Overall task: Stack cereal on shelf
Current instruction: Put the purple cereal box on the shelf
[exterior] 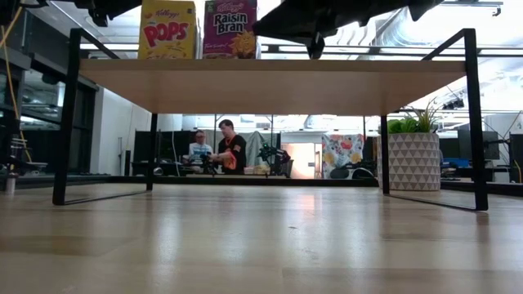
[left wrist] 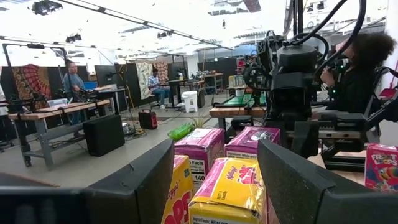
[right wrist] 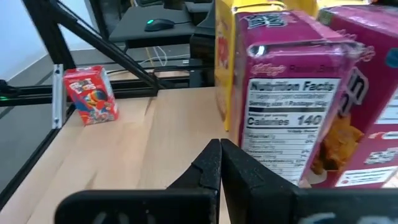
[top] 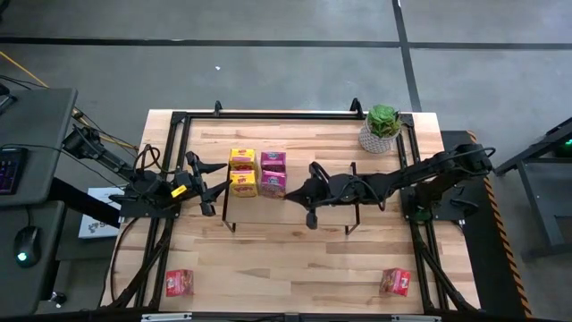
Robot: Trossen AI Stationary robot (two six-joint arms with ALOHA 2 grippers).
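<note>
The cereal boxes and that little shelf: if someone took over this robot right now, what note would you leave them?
Left gripper: fingers open, empty, beside the yellow boxes.
Right gripper: fingers shut, empty, next to the pink boxes.
Done: two yellow and two pink boxes stand together on the shelf, at its left end.
Left: two red boxes on the table, one at the near-left corner, one at the near-right.

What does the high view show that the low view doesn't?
Only the high view shows the two red boxes on the table's near edge, all four boxes on the shelf, and the left gripper open beside them. Only the low view shows people at desks behind. Both show the yellow and pink boxes and the potted plant.
</note>
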